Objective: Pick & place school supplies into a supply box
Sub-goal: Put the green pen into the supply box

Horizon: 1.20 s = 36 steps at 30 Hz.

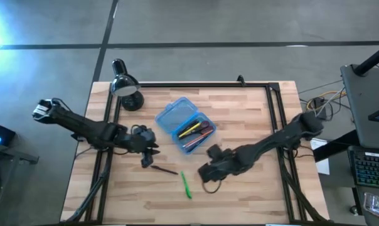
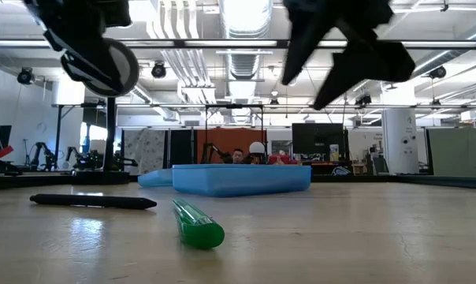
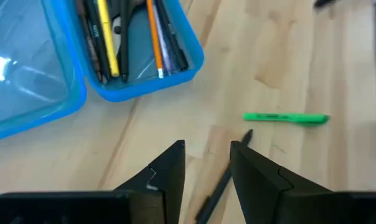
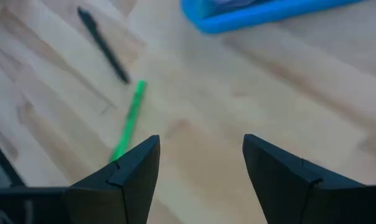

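While the black desk lamp [image 1: 125,88] stands at the far left corner of the wooden table [image 1: 252,119], the blue pencil case [image 1: 184,124] lies opened flat near the table's middle, and everything else is best placed against that case. To the case's left and slightly nearer the table's front edge, the left gripper [image 1: 149,157] hangs above the wood with its fingers [image 3: 166,177] parted and nothing between them; the left wrist view shows a black pen [image 1: 164,169] lying on the table just beneath them. One half of the case holds a yellow pen [image 3: 107,37], an orange pencil [image 3: 153,37] and several dark pens, while its other half [image 3: 26,68] looks bare. In front of the case, a green pen [image 1: 186,185] lies on the wood, just beside the black pen's tip and apart from it. To the case's right and front, close to its near corner, the right gripper [image 1: 208,177] hovers above the table, jaws spread wide and holding nothing, with the green pen just beside it.
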{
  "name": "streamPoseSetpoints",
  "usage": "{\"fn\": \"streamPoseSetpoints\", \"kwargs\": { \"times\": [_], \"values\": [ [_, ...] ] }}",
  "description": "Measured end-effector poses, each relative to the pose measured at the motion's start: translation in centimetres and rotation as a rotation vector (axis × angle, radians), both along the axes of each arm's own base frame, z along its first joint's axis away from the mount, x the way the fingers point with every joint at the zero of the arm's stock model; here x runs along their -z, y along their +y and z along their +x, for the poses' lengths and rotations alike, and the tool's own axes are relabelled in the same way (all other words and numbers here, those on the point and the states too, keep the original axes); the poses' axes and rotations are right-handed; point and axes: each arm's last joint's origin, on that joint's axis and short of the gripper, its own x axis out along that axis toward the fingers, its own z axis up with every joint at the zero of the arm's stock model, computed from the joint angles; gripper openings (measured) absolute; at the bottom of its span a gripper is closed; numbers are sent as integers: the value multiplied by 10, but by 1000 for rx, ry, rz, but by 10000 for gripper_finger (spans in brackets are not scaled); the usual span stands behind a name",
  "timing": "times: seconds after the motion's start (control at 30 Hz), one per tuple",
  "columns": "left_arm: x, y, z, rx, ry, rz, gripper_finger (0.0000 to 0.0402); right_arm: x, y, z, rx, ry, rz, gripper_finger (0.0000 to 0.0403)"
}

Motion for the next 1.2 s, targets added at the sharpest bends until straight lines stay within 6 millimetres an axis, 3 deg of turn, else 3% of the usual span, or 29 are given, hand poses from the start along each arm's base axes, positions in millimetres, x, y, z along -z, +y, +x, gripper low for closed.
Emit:
{"fn": "streamPoseSetpoints", "kwargs": {
  "times": [0.23, 0.53, 0.7, 0.83, 0.97, 1.2],
  "values": [
    [5, 5, -29, 40, -112, -18, 110, 10, 21, 51, 89, 160, 53, 221],
    [3, 11, -48, 84, -186, 10, 110, 29, 46, 101, 112, 195, 152, 235],
    [4, 13, -53, 107, -202, 30, 110, 35, 54, 116, 130, 241, 196, 271],
    [8, 13, -55, 114, -188, 37, 110, 53, 61, 126, 118, 285, 241, 285],
    [9, 13, -55, 115, -184, 38, 110, 73, 64, 132, 143, 328, 257, 277],
    [10, 13, -55, 126, -181, 51, 110, 78, 63, 132, 180, 357, 219, 237]
  ]
}}
